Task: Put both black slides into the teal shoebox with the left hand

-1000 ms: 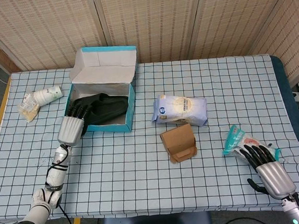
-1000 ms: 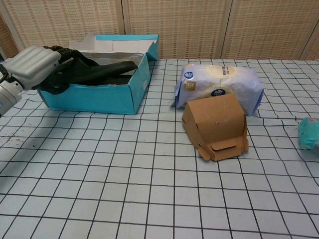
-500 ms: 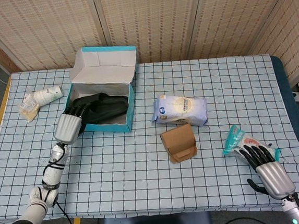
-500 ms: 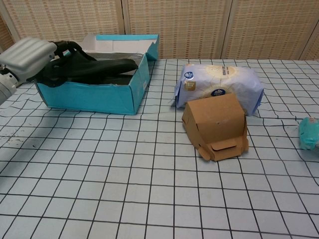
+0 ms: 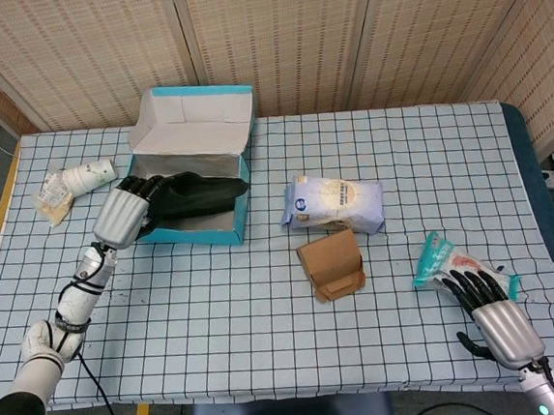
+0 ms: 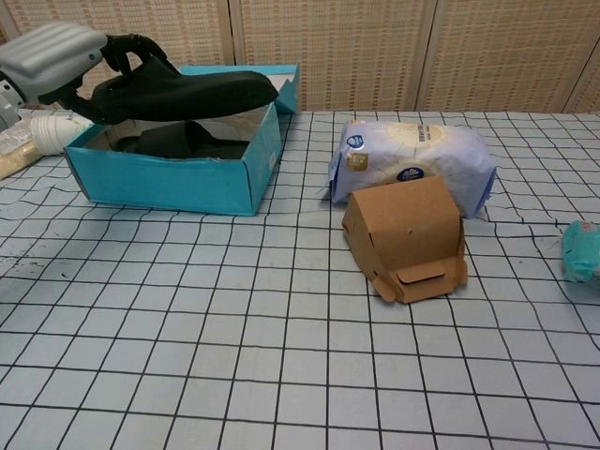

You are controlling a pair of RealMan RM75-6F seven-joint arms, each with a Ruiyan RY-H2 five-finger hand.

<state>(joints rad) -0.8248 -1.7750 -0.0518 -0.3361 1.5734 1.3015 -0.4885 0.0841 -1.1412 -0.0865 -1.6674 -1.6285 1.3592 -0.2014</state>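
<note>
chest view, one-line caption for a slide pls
Left hand holds a black slide above the open teal shoebox; the other slide lies inside.

L hand [image 5: 120, 213]: ribbed silver-grey shell over the back, black fingers [image 5: 146, 186], visible nr the teal shoebox [image 5: 194, 236] in both views. Chest view shows same shell, pale grey w/ lengthwise ridges, dark finger links curving out of it. Behind the shell a short silver cylindrical wrist, then white rounded arm segments w/ dark bands at the joints. Thin black cable runs alongside the forearm, away from the shoebox. R hand [image 5: 495, 319], well apart from the shoebox: same build, silver ribbed shell, black fingers [image 5: 465, 288], some w/ reddish marks nr the tips. Small green light on the R wrist at frame bottom.
</note>
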